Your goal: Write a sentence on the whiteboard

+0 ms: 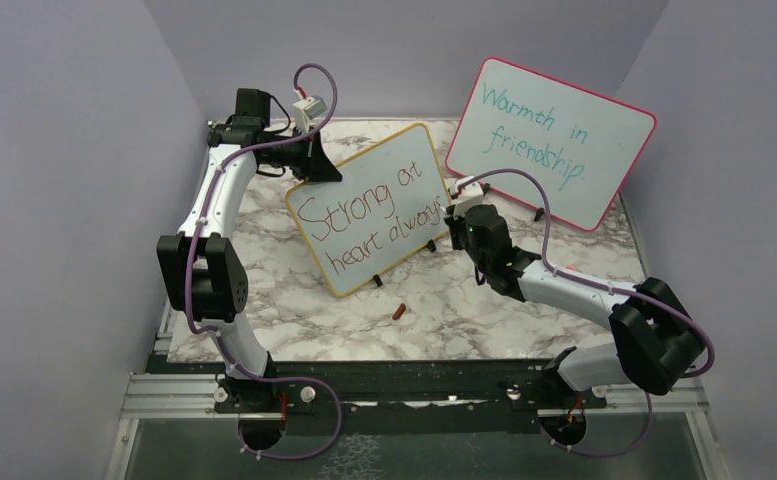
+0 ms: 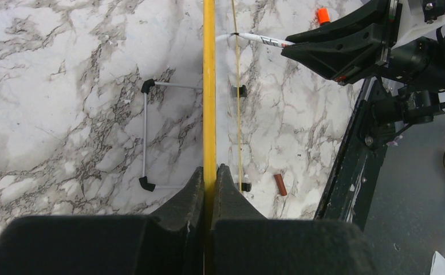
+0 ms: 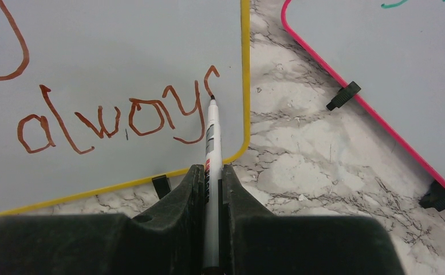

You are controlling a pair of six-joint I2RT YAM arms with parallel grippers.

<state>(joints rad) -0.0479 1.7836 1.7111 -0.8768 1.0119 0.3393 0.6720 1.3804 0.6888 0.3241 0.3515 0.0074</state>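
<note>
The marble table (image 1: pixel 444 300) carries everything. Behind and to the right of the whiteboard (image 1: pixel 369 210) stands a pink-framed board (image 1: pixel 564 150) with teal handwriting. The whiteboard itself stands mid-table on small black feet, leaning back. It is a white rectangle with a thin yellow frame and rounded corners, turned at an angle to the table's edge. Across it in red-brown marker, in two lines, runs the sentence (image 1: pixel 349 212) "Strong at heart always". The left gripper (image 2: pixel 209 172) is clamped tight on the whiteboard's upper edge, near its left corner. The right gripper (image 3: pixel 211 171), by the whiteboard's right edge, is closed on a white marker (image 3: pixel 211 129). The marker's tip touches the board at the last letter's stroke. A small red-brown cylinder (image 1: pixel 399 312) lies on the table just in front of the whiteboard.
</note>
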